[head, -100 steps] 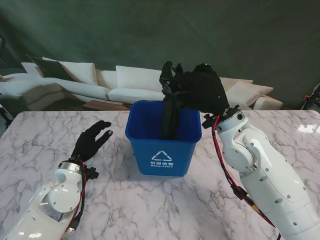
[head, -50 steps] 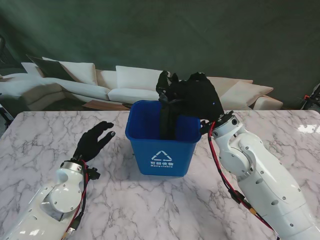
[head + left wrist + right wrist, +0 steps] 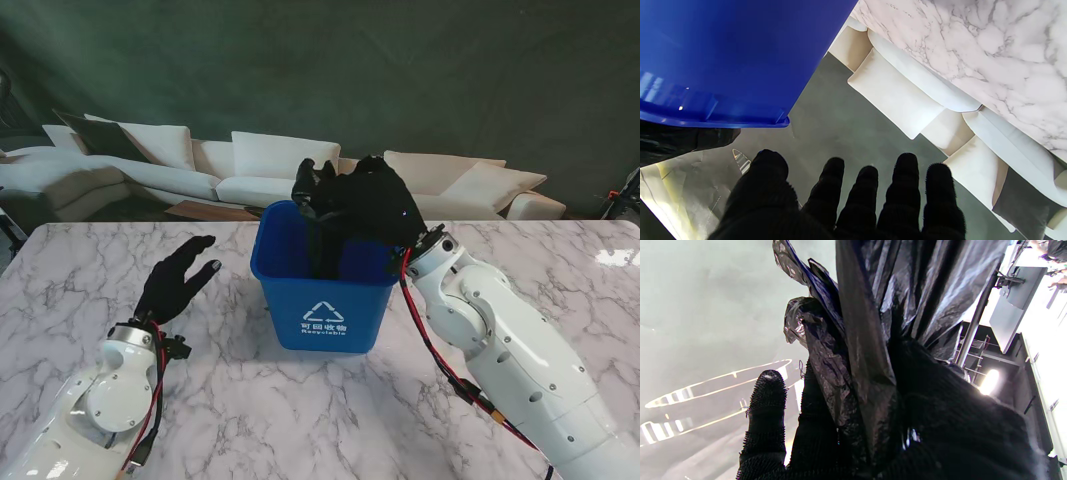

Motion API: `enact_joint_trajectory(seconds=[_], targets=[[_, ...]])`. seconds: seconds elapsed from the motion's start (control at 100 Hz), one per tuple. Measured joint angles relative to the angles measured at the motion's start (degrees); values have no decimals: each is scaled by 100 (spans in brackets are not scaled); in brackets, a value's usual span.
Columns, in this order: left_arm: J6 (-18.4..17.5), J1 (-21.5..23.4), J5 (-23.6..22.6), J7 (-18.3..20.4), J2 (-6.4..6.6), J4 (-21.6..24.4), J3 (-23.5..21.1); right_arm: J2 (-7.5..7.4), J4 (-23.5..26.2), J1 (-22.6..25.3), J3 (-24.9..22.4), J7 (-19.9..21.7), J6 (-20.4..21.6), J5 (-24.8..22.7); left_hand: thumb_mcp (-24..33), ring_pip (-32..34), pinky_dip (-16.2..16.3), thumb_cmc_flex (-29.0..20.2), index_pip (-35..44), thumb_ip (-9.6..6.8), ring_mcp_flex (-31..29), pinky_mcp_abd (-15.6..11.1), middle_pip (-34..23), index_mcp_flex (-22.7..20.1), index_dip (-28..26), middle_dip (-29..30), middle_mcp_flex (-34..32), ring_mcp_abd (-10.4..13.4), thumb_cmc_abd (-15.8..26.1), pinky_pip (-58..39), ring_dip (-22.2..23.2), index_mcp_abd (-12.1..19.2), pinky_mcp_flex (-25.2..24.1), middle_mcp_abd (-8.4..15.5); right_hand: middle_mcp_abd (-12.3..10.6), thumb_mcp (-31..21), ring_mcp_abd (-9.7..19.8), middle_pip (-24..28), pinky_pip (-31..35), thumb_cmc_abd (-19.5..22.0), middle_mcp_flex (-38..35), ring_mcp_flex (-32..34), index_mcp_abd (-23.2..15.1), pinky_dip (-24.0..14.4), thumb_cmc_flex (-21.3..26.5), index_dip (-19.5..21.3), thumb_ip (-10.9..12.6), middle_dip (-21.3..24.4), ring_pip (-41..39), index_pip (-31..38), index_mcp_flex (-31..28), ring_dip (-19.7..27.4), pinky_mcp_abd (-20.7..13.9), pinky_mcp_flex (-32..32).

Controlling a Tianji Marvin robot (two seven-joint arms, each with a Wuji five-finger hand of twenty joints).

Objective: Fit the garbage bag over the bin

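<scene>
A blue bin (image 3: 322, 288) with a white recycling mark stands upright mid-table; its side wall (image 3: 723, 53) fills much of the left wrist view. My right hand (image 3: 365, 205), in a black glove, hovers over the bin's mouth and is shut on a black garbage bag (image 3: 322, 245) that hangs down into the bin. The crinkled bag (image 3: 870, 323) drapes across that hand's palm in the right wrist view. My left hand (image 3: 177, 279) is open, fingers spread, raised beside the bin on the left without touching it; its fingertips (image 3: 867, 173) show in the left wrist view.
The marble table (image 3: 250, 400) stretches around the bin. Beyond its far edge stands a white sofa (image 3: 200, 165) with cushions, and a dark green wall rises behind it.
My right hand has carried the bag leftward across the bin's mouth and a little lower. My left hand has shifted slightly left and nearer to me, still open.
</scene>
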State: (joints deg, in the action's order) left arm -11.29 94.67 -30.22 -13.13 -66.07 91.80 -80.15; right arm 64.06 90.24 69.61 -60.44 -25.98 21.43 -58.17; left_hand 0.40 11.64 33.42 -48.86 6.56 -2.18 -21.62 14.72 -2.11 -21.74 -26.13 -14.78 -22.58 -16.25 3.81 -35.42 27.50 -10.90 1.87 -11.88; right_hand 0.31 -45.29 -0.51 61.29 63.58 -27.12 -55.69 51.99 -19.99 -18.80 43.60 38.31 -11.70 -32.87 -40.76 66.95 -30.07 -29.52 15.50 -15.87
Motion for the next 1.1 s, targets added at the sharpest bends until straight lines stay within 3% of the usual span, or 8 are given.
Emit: enact_joint_trajectory(seconds=[0.24, 0.34, 0.41, 0.49, 0.64, 0.77, 1.03, 1.1], targets=[[-167, 189, -139, 227, 50, 385, -224, -13, -51, 13, 15, -29, 319, -142, 0, 0, 0, 17, -569, 0, -6, 13, 148, 969, 519, 468, 488, 0, -12, 0, -7, 45, 76, -152, -24, 10, 0, 0, -7, 14, 0, 0, -5, 0, 0, 0, 0, 0, 55, -2, 0, 2, 7, 0], [-188, 130, -138, 823, 88, 583, -373, -16, -69, 16, 40, -79, 337, -129, -7, 0, 0, 13, -658, 0, -6, 57, 146, 1167, 612, 487, 551, 0, -250, 0, -7, 47, 77, -152, -25, 11, 0, 0, -7, 15, 0, 0, -5, 0, 0, 0, 0, 0, 62, -2, 0, 2, 7, 0], [-246, -31, -165, 1319, 157, 696, -442, -16, -82, 15, 83, -129, 337, -107, -14, 0, 0, 12, -665, 0, -8, 58, 145, 1167, 984, 494, 626, 0, -436, 0, -10, 48, 77, -148, -42, 12, 0, 0, -7, 28, 0, 0, -7, 0, 0, 0, 0, 0, 63, -2, 2, 2, 7, 0], [-390, -311, -274, 1591, 262, 737, -449, -12, -108, 7, 137, -184, 340, -94, -39, 0, 0, 6, -691, 0, -83, 58, 148, 1167, 1327, 551, 691, 35, -628, 0, -59, 50, 93, -148, -48, 22, 8, 0, -7, 45, 0, 0, -8, 0, 0, 0, 0, 0, 66, -4, 3, 2, 7, 0], [-493, -827, -526, 1791, 385, 876, -425, 3, -140, 1, 177, -195, 359, -75, -47, 0, 0, -74, -735, 0, -189, 58, 211, 1169, 1550, 612, 827, 59, -923, 0, -60, 51, 196, -281, -54, 65, 13, 0, -8, 51, 0, 0, -13, 0, 0, 0, 0, 4, 69, -6, 3, 3, 8, 0], [-490, -1255, -460, 2432, 462, 1024, -337, 5, -141, 9, 171, -181, 384, -68, -16, 0, 0, -210, -745, -21, -225, 58, 211, 1170, 1618, 647, 829, 118, -1008, 0, -91, 59, 210, -273, -55, 67, 16, 0, -8, 51, 0, 0, -15, 0, 0, 0, 0, 6, 74, -6, 3, 3, 8, 0], [-538, -1976, -442, 3608, 703, 1103, -64, 6, -132, 34, 109, -169, 416, -76, -39, -49, -72, -522, -678, -141, -116, 64, 273, 1162, 1386, 722, 1390, 144, -1397, 184, -268, 859, 211, -8, -56, 71, 19, 0, -19, 52, 1, 0, -21, 0, 1, 0, 0, 8, 124, -6, 3, 4, 9, 0], [-541, -2198, -564, 3761, 768, 1087, 115, 6, -128, 38, 93, -166, 419, -75, -9, -81, -74, -572, -678, -380, -116, 64, 286, 1161, 1385, 805, 1393, 146, -1405, 236, -365, 988, 258, 29, -57, 72, 19, 0, -20, 52, 1, 0, -25, 0, 1, 0, 0, 8, 126, -6, 4, 4, 9, 0]])
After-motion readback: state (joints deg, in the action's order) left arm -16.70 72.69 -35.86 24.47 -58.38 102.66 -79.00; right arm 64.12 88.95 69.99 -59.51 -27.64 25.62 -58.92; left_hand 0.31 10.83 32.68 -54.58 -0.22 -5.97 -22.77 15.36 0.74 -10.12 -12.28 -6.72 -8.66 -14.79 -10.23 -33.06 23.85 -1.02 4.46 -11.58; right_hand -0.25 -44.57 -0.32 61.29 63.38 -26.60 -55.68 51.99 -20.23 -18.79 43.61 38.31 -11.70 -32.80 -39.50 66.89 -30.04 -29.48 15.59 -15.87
